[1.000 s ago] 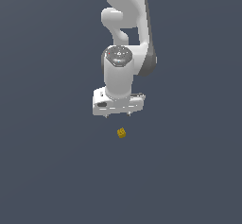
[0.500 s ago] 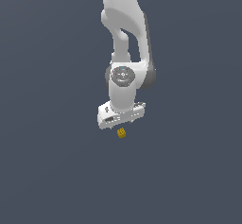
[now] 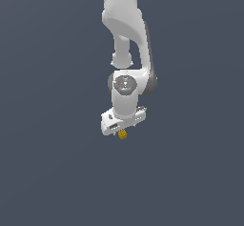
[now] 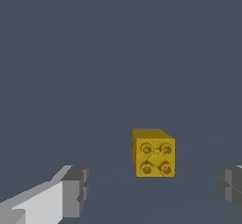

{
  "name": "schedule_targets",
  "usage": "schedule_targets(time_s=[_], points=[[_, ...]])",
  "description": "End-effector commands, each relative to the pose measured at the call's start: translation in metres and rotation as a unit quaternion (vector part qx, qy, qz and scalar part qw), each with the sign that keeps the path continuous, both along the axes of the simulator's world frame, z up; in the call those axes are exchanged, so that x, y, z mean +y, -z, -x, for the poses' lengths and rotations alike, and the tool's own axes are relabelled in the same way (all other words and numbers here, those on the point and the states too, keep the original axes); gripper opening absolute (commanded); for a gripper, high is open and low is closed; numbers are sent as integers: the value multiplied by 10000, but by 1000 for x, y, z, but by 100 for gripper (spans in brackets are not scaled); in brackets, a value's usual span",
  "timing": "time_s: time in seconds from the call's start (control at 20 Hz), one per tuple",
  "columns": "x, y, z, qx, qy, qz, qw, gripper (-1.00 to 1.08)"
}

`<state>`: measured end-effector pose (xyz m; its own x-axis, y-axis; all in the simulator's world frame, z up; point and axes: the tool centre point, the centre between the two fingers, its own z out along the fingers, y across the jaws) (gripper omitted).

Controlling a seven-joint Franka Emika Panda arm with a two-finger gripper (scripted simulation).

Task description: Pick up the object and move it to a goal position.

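The object is a tiny mustard-yellow block with round studs on top, resting on the dark grey floor. In the exterior view the white gripper hangs right over it and hides only its top edge. In the wrist view the block lies between the two fingers, nearer the other finger, and touches neither. The gripper is open and holds nothing.
A plain dark grey floor fills both views. The white arm rises from the gripper to the top of the exterior view. No other objects show.
The gripper has come down and moved over the block, which earlier lay uncovered below it in the exterior view. The block has not moved.
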<state>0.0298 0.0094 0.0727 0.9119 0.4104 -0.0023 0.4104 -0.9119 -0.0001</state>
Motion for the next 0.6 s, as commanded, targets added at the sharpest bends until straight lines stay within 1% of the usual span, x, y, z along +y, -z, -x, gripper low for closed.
schedule_targets(time_s=[0.0,0.2,0.55], points=[[0,0,0,-3,0,0,10000,100],[0,9,0,-4,-4,0,10000,100],[0,44,1,-9,-22,-3,10000,100]])
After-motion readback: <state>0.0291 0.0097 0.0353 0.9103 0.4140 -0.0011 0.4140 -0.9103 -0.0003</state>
